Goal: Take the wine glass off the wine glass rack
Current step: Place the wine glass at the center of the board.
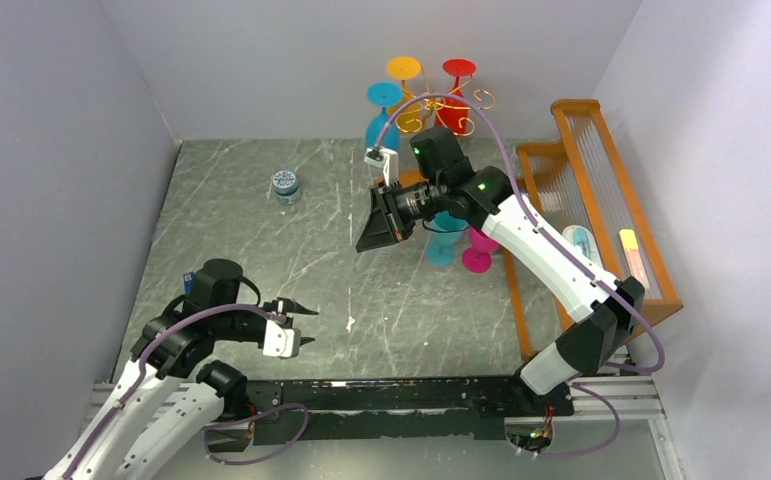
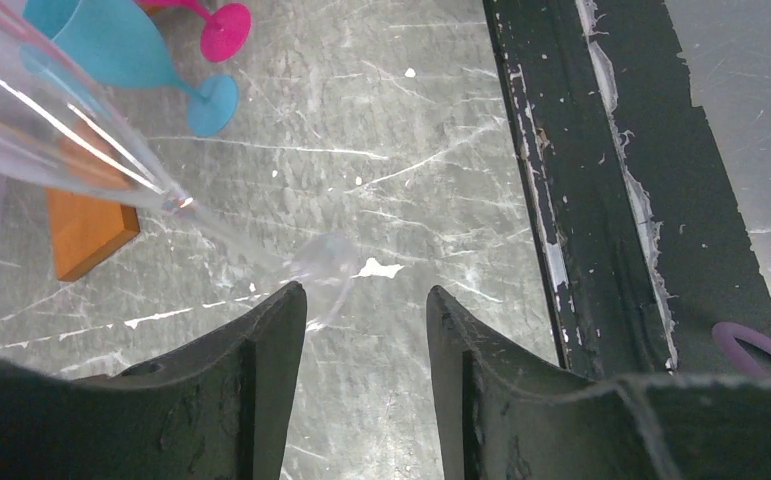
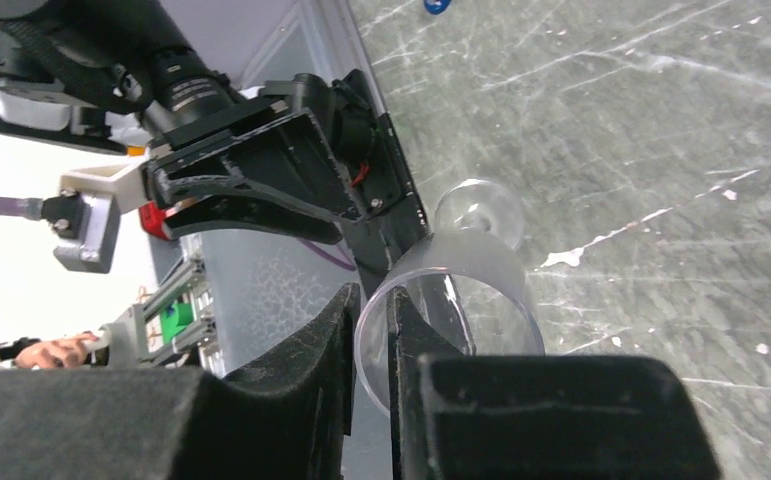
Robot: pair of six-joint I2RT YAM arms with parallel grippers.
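Now the right gripper (image 3: 371, 300) pinches the clear wine glass (image 3: 481, 300) by its rim, well apart from the gold wine glass rack (image 1: 431, 110) at the back. The left gripper (image 2: 366, 295) stands open and empty, just short of the glass's foot. A teal glass (image 2: 111, 50) and a pink glass (image 2: 226, 30) lie just beyond, with the orange frame (image 1: 575, 105) alongside.

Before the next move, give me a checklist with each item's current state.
1. The right gripper pinches the clear wine glass by its rim: ok.
2. The glass is away from the wine glass rack: ok.
3. The left gripper is open: ok.
4. The glass's foot sits between its jaws: not ok; it lies just ahead of the tips.
5. The foot is off the table: ok.
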